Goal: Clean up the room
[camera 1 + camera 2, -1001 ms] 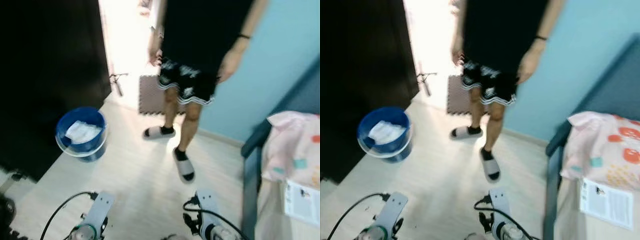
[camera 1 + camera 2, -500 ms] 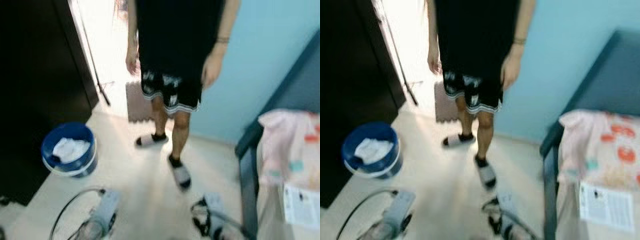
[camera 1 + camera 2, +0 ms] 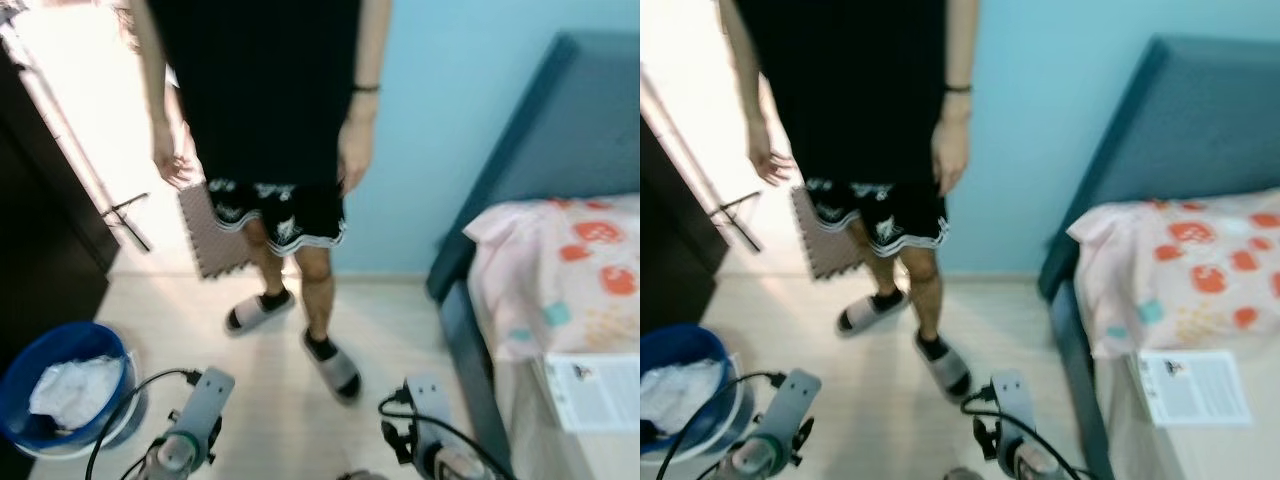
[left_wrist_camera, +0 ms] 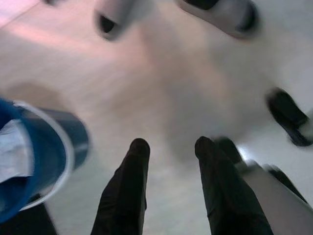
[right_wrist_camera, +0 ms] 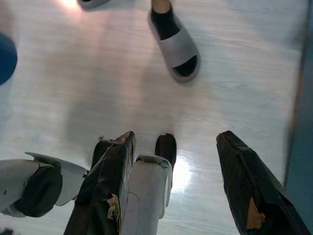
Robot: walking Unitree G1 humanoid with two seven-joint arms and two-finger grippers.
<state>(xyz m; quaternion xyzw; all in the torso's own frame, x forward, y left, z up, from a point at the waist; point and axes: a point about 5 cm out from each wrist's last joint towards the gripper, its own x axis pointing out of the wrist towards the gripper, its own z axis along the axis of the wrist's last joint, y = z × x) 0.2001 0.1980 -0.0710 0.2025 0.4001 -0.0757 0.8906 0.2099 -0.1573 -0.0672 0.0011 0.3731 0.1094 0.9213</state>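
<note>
Hanging low over the pale floor (image 5: 234, 78), the left gripper (image 4: 168, 147) and right gripper (image 5: 176, 139) both have jaws parted and carry nothing. This looks like a search step; next, probably pick litter for the blue bucket (image 3: 70, 345), steering around the person (image 3: 270, 130) beside the bed (image 3: 560, 290).

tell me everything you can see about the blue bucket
The blue bucket is round, looks like plastic, with a pale rim band. It stands upright on the light wood-look floor at the robot's left, beside dark furniture. Crumpled white material, perhaps paper or cloth, lies inside. The left gripper hangs near it, not touching.
</note>
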